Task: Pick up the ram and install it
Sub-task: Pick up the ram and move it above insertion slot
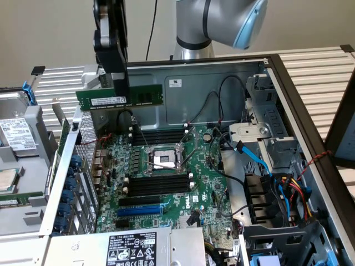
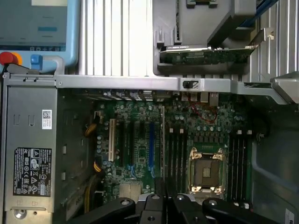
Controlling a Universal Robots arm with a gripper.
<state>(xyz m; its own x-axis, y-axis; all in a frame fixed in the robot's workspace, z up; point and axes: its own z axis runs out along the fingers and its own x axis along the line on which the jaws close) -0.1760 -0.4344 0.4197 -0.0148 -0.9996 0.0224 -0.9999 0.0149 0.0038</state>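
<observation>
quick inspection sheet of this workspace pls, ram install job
surface: open computer case on a slatted table, motherboard facing up
job's things: ram held level in the air above the case, not in a slot; black memory slots beside the cpu socket look empty
clutter: hard drive outside the case, at the exterior view's left
grippers: gripper shut on the ram near its middle
cables: blue cable and red, yellow and black wire bundle at the exterior view's right of the board, off the slots
surroundings: robot arm behind the case; teach pendant beside it
</observation>
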